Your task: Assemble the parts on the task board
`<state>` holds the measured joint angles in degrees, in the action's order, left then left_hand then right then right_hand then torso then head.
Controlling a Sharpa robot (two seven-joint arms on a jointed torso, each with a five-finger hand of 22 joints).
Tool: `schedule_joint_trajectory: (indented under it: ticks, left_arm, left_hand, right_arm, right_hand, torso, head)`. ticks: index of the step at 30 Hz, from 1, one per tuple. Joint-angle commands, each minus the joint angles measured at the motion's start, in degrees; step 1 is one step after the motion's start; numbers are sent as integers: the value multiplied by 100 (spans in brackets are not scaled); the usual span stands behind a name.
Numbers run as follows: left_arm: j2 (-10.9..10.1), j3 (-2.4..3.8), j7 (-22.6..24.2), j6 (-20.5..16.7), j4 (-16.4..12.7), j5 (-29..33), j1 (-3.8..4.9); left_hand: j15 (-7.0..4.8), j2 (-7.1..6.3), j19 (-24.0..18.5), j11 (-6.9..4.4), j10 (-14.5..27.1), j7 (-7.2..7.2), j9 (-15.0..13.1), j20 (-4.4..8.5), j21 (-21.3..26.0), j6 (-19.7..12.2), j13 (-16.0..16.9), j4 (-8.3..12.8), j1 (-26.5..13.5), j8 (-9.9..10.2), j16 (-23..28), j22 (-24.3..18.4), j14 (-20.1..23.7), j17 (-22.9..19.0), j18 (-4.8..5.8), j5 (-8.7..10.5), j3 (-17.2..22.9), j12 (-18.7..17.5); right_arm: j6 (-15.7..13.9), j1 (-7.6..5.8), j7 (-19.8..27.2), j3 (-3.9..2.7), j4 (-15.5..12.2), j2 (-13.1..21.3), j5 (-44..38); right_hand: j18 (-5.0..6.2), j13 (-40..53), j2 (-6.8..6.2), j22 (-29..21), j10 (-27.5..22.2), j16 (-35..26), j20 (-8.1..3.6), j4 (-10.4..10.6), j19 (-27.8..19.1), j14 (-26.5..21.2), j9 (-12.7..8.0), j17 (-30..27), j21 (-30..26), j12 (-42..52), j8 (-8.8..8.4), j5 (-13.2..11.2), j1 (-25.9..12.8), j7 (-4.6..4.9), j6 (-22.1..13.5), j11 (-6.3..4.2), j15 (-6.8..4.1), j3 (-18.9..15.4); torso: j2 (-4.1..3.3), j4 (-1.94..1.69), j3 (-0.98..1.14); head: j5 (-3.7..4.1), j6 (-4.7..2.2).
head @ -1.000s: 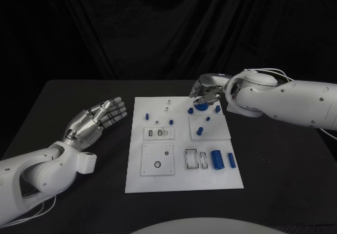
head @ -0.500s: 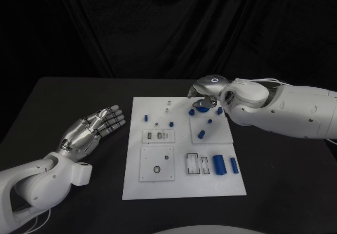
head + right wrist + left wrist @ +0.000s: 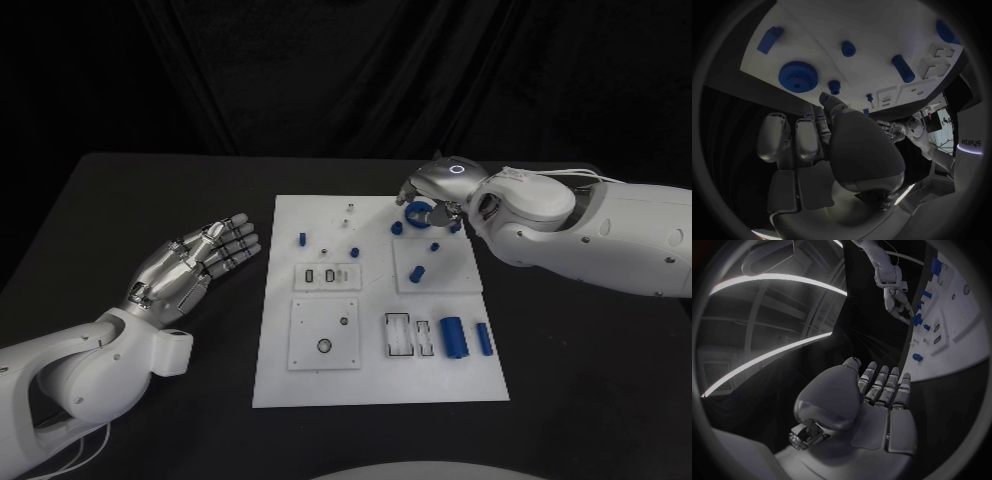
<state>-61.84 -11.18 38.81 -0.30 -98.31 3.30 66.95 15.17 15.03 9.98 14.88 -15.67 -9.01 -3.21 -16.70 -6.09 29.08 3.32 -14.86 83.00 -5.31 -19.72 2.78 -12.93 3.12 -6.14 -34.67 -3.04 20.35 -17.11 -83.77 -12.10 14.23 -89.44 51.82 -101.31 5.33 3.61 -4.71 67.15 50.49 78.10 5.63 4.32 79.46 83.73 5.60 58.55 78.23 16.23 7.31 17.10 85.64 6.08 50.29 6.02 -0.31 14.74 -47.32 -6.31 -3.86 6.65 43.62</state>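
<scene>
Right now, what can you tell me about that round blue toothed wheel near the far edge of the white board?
The blue gear is a small, matte, plastic-looking disc with fine teeth round its rim and a raised hub. It lies flat on the white task board near its far right corner. The right hand hovers above it; contact cannot be told.

White task board, blue parts, black table, silver left hand

Only legible txt: "sharpa" brand in dark letters, seen upside-down, on white casing at the right wrist view's edge; nothing else readable.
</scene>
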Motion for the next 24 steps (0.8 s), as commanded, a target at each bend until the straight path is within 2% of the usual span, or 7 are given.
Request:
schedule_joint_trajectory:
  ticks: [1, 6, 10, 14, 22, 24]
  left_arm:
    - [21, 1, 1433, 127, 18, 19, 5]
    - [39, 0, 1431, 140, 46, 19, 4]
    - [50, -1, 1434, 147, 50, 19, 4]
    - [64, -2, 1433, 160, 48, 19, 4]
    - [85, -5, 1439, 174, 83, 19, 4]
    - [89, -6, 1442, 179, 90, 19, 4]
  left_hand:
    - [56, 15, 34, 39, 15, -44, -6, -10, -29, 13, -2, 8, 59, -15, -51, 0, -11, 8, 113, -40, 72, 26]
    - [68, 9, 38, 39, 20, -50, -6, -9, -31, 12, -2, 25, 66, -14, -73, -1, -10, 7, 126, -52, 142, 39]
    - [72, 4, 42, 41, 25, -51, -6, -9, -33, 12, -2, 32, 67, -14, -86, -1, -13, 8, 130, -56, 169, 41]
    - [77, 0, 44, 37, 28, -52, -7, -9, -34, 16, -2, 38, 68, -15, -92, -1, -12, 8, 135, -61, 195, 46]
    - [79, -5, 46, 39, 28, -52, -7, -8, -36, 18, -2, 44, 68, -15, -100, -1, -13, 8, 138, -66, 216, 51]
    - [84, -14, 56, 42, 27, -54, -7, -8, -41, 19, -1, 51, 67, -15, -122, 0, -21, 10, 143, -72, 248, 61]
  right_arm:
    - [-467, 19, 158, -4, -58, 82, 96]
    - [-455, 31, 254, -4, -96, 193, 217]
    - [-429, 61, 331, -3, -105, 237, 278]
    - [-447, 121, 417, -3, -105, 252, 310]
    - [-557, 226, 570, -3, -59, 197, 327]
    - [-615, 245, 612, -3, -51, 187, 328]
  right_hand:
    - [-54, -3, -93, 57, 87, 25, 10, -20, 28, 107, 15, 62, 31, -110, -33, 52, -24, 29, 73, 2, 5, 261]
    - [-51, -3, -214, 81, 127, 24, 10, -105, 16, 102, 21, 79, 37, -247, -70, 71, -35, 27, 100, 12, 0, 629]
    - [-50, -3, -264, 86, 137, 30, 3, -129, 7, 105, 20, 106, 35, -295, -94, 55, -65, 13, 88, 15, -7, 752]
    - [-52, 5, -353, 118, 175, 43, 9, -71, -9, 111, 30, 164, 34, -376, -127, -281, -243, 13, 91, 16, -4, 885]
    - [-59, 18, -432, 168, 250, 51, 4, 67, -1, 118, 50, 209, 44, -379, -135, -712, -433, 14, 119, -10, -14, 773]
    - [-59, 21, -438, 172, 280, 51, 6, 83, -1, 119, 57, 213, 44, -366, -127, -741, -442, 26, 140, -17, -7, 755]
  torso:
    - [-21, -11, -3]
    - [-39, -16, -4]
    - [-39, -15, -3]
    - [-38, -2, -6]
    - [-44, 10, -3]
    - [-49, 6, -3]
  head:
    - [16, -11]
    - [33, -44]
    - [40, -56]
    - [24, -52]
    - [7, -40]
    - [8, -38]
